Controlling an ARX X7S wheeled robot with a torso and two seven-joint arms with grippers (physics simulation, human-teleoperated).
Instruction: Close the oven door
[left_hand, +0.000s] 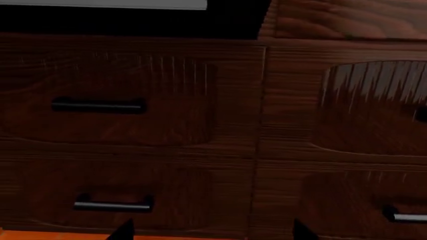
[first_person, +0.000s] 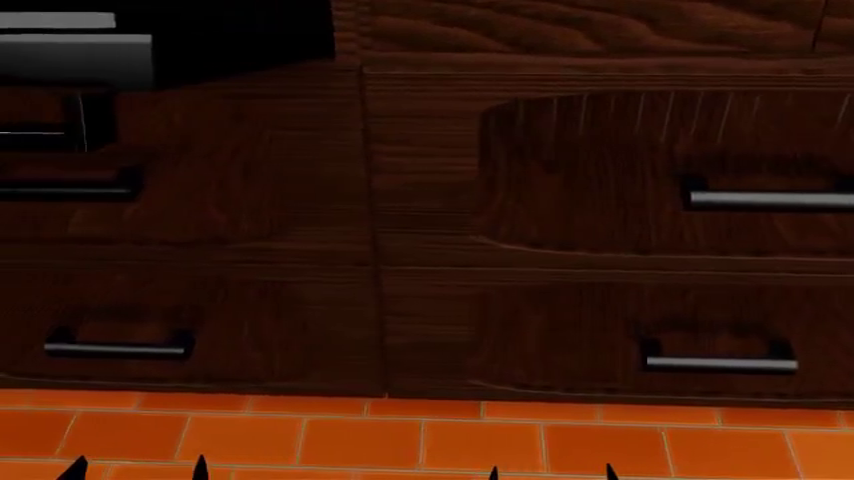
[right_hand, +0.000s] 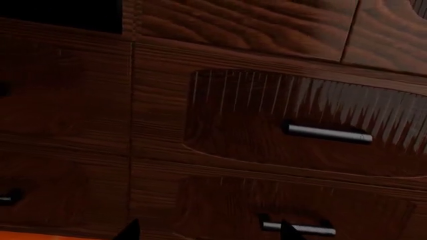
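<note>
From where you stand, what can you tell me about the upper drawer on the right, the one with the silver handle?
The upper right drawer has a dark reddish wood front with visible grain and a shallow sunken panel with rounded corners. A straight silver bar handle runs level across that panel; its right end is cut off by the edge of the head view. The drawer looks shut, flush with its frame. It sits directly above a lower drawer. Nothing touches it.
</note>
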